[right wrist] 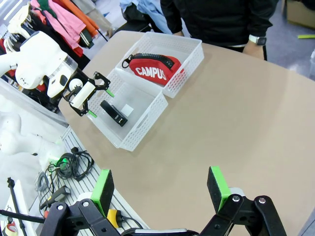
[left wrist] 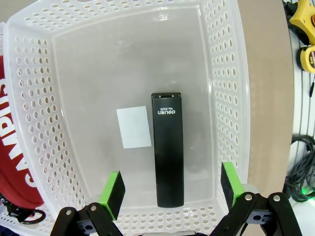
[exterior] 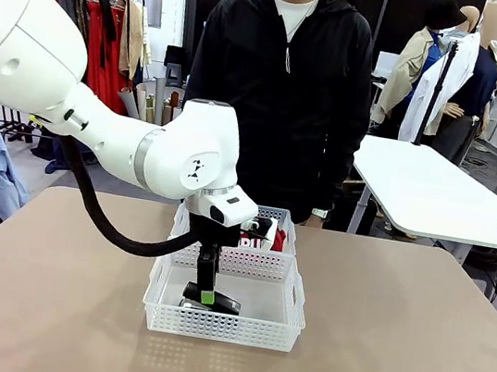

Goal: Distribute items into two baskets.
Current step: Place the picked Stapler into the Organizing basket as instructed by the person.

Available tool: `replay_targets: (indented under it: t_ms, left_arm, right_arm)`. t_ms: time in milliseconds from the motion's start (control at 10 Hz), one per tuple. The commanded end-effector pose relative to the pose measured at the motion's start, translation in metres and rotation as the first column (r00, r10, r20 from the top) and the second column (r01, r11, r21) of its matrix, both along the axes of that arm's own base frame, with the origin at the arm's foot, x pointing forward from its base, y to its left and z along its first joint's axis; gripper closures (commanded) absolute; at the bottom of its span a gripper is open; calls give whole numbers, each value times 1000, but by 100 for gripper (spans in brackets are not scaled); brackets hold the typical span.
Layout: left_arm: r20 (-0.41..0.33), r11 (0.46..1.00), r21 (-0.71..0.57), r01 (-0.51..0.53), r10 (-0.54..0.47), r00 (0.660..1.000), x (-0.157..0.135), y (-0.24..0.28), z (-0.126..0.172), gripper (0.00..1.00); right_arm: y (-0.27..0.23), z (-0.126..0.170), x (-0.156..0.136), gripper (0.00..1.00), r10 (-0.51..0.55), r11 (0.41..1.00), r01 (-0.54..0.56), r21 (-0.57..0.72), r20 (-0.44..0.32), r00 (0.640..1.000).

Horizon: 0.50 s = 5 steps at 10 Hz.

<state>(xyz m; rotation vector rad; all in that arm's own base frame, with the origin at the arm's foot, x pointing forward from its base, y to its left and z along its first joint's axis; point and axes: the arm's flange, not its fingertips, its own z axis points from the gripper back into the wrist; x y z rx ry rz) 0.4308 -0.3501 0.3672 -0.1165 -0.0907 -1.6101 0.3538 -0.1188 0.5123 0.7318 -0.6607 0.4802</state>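
A black stapler (left wrist: pixel 169 147) lies flat on the floor of the near white basket (left wrist: pixel 224 73), next to a white label (left wrist: pixel 134 127). My left gripper (left wrist: pixel 172 189) hangs open just above it, one green pad to each side and neither touching it. From the front, the left gripper (exterior: pixel 204 294) reaches down into the near basket (exterior: pixel 218 327) over the stapler (exterior: pixel 217 301). The red "CAMPUS" pouch (right wrist: pixel 155 69) lies in the far basket (right wrist: pixel 192 56), which touches the near one. My right gripper (right wrist: pixel 162 189) is open and empty, high above the table's right side.
A person in a black jacket (exterior: pixel 282 88) stands at the far edge behind the baskets. A second white table (exterior: pixel 435 191) stands at the back right. Yellow tape measures (left wrist: pixel 302 19) and cables (right wrist: pixel 74 162) lie off the table beside the near basket.
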Motion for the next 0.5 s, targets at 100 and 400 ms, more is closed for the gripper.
replay_targets:
  t_ms: [100, 400]
  left_arm:
    - [113, 979, -46, -199, 203, 973, -19, 45, 53, 0]
    - [177, 900, -184, -396, 427, 887, -69, 140, 133, 0]
  right_arm:
    - [0, 1, 0, 0, 2, 1000, -2, 0, 2, 1000]
    - [0, 1, 0, 0, 2, 1000, -2, 0, 2, 1000]
